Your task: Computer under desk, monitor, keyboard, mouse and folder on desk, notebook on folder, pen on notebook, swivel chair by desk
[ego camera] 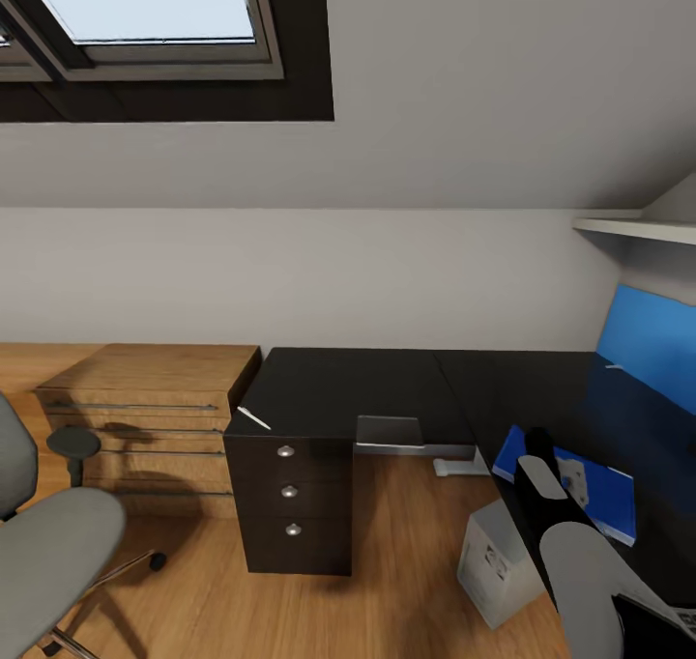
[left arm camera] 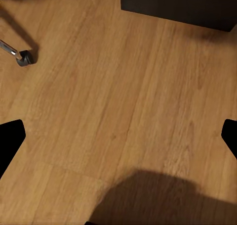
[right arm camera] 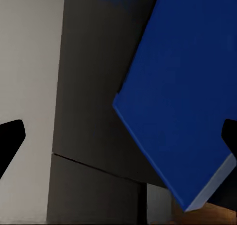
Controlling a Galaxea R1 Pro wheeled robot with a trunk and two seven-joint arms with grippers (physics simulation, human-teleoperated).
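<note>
The black L-shaped desk [ego camera: 387, 384] runs along the wall. A white pen [ego camera: 254, 417] lies above its drawers, and the grey notebook [ego camera: 390, 432] rests at its front edge. On the right wing lies the blue folder [ego camera: 604, 495] [right arm camera: 182, 86], near the edge. My right gripper [ego camera: 537, 446] [right arm camera: 118, 141] hovers open just above it, holding nothing. The light grey computer [ego camera: 498, 562] stands on the floor under that wing. At the left is the grey swivel chair [ego camera: 48, 543]. My left gripper [left arm camera: 118, 141] hangs open over bare floor. Monitor and mouse are out of view.
A wooden dresser [ego camera: 155, 417] stands against the desk's left end. A blue wall panel [ego camera: 657, 345] and a white shelf [ego camera: 628, 226] sit above the right wing. A chair caster [left arm camera: 24, 57] is near my left gripper. Wooden floor [ego camera: 406, 562] lies between chair and desk.
</note>
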